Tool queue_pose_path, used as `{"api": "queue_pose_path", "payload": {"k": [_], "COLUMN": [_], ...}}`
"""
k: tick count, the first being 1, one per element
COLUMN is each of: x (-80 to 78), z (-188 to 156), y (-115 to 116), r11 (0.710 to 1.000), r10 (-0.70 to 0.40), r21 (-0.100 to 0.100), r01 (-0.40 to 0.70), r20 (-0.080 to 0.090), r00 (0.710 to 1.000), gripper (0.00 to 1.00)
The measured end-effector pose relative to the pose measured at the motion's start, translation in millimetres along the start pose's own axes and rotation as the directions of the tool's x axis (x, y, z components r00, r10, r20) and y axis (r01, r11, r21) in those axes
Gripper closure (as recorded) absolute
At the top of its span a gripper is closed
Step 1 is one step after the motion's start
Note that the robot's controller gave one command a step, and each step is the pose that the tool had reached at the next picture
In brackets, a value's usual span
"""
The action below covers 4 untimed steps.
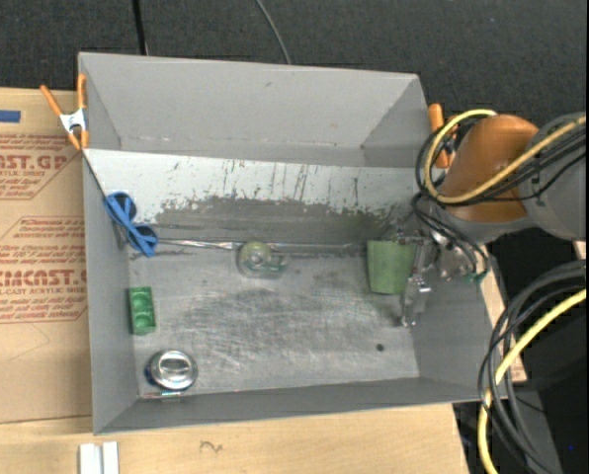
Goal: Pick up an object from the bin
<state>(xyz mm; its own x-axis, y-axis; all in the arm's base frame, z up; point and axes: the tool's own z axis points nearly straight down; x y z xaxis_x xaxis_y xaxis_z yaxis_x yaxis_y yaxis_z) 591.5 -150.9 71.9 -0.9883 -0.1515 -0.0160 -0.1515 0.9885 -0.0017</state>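
Observation:
My gripper [410, 307] hangs low at the right side of the bin, close to the right wall, its metal fingers pointing down toward the floor. A pale green rectangular block [386, 266] lies right beside it, on its left, touching or nearly touching the gripper body. I cannot tell whether the block is between the fingers. A clear round glass-like object [259, 258] rests mid-floor, well to the left of the gripper.
A blue loop-shaped tool [128, 223] lies against the left wall. Below it sits a small green brick [141, 308], and a shiny silver can [171, 370] rests in the front left corner. The orange wrist cover and cables hang over the bin's right rim.

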Motion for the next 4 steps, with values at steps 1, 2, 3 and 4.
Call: {"api": "queue_pose_path", "payload": {"k": [1, 2, 3, 4], "x": [4.6, 2.5, -4.6, 2.7], "z": [-29, -28, -2, -2], "y": [21, 5, 8, 30], "r11": [0.82, 0.995, 0.945, 0.673], "r10": [-0.573, 0.097, -0.328, -0.739], "r21": [-0.009, 0.0, -0.007, -0.032], "r01": [0.573, -0.097, 0.328, 0.739], "r20": [-0.008, -0.013, -0.003, 0.014], "r00": [0.82, 0.995, 0.945, 0.673], "gripper": [0.0, 0.0, 0.0, 0.0]}}
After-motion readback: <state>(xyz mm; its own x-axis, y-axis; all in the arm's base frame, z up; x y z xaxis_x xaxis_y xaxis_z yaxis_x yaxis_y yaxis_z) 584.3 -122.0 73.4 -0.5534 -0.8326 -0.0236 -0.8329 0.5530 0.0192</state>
